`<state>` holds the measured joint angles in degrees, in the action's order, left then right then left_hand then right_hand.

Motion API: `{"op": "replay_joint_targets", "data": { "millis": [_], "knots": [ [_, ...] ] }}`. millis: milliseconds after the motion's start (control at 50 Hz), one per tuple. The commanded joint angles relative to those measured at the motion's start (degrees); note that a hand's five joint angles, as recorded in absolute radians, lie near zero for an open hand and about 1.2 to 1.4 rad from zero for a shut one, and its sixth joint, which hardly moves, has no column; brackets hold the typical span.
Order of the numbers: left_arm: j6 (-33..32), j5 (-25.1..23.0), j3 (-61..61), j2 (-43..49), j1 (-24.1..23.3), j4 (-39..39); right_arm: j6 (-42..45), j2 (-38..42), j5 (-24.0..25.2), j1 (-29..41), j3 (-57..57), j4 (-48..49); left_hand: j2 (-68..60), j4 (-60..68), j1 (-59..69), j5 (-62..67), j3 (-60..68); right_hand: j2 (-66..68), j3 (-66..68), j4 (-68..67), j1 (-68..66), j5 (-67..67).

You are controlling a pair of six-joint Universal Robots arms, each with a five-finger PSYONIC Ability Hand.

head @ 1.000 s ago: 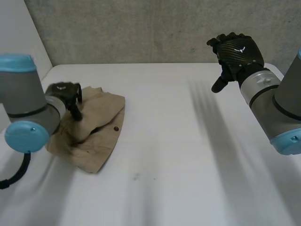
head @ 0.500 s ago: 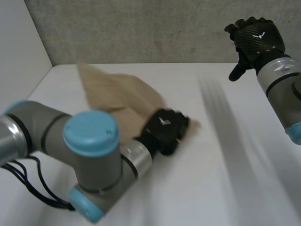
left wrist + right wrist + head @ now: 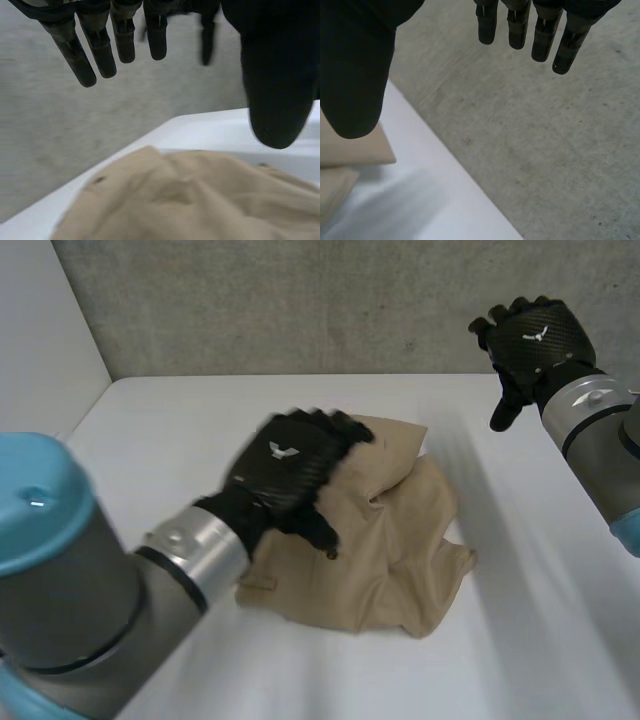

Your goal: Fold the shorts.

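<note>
Shorts (image 3: 400,540) bunched on the table (image 3: 150,420), not yet folded.
Left hand (image 3: 285,465) hovers over them, fingers straight and empty, likely seeking a grip; right hand (image 3: 535,340) hangs well apart from them, fingers relaxed, probably keeping clear.

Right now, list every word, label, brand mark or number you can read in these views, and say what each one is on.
No words or numbers can be read in any view.
left hand: a small white winged mark on its back, no letters.
right hand: the same kind of white mark, no letters.
shorts: plain tan cloth, no label or print in sight.
</note>
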<state>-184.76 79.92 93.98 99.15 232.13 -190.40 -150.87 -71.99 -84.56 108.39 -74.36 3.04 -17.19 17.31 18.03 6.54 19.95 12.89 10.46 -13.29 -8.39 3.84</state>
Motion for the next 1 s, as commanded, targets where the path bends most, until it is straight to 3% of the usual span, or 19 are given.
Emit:
{"op": "replay_joint_targets", "data": {
  "millis": [20,160,420,500,600,880,1000],
  "knots": [
    [-0.16,8.93,4.54,-3.17,4.73,1.78,8.74,0.01,3.52,-0.02,0.01,-10.23,-1.09,0.97,0.25,1.74,-1.66,-2.89,-0.46,3.29,-1.61,-3.84],
    [-0.16,10.96,10.35,-2.56,7.02,5.65,11.57,0.10,5.55,-0.46,-5.70,-16.75,-8.49,8.37,7.65,9.15,5.74,6.95,9.37,-6.55,-11.45,6.00],
    [-0.07,5.86,14.48,6.84,6.31,3.28,11.48,-0.25,5.90,-0.63,-28.45,1.25,-9.51,9.39,8.67,10.16,6.75,12.84,15.26,-12.44,-17.34,11.89],
    [-0.07,5.95,14.31,8.52,6.31,-1.02,11.48,-0.43,5.73,-0.63,-31.63,4.95,-13.36,13.24,12.52,14.02,10.61,12.67,15.10,-12.27,-17.17,11.72],
    [-0.07,5.95,14.39,11.06,6.58,-7.00,11.39,-0.34,5.64,-0.72,-32.60,6.10,-23.28,23.17,22.45,23.94,20.53,12.50,14.93,-12.10,-17.00,11.55],
    [-0.34,6.30,12.81,15.81,6.40,-9.73,6.64,-0.16,6.08,-0.72,-32.43,6.36,-23.47,23.35,22.63,24.12,20.72,12.67,15.09,-12.27,-17.17,11.72],
    [-1.56,6.30,12.02,17.13,6.58,-11.93,6.56,-0.16,6.08,-0.72,-32.34,6.36,-36.38,36.26,35.55,37.04,33.63,12.67,15.09,-12.27,-17.17,11.72]
  ]
}}
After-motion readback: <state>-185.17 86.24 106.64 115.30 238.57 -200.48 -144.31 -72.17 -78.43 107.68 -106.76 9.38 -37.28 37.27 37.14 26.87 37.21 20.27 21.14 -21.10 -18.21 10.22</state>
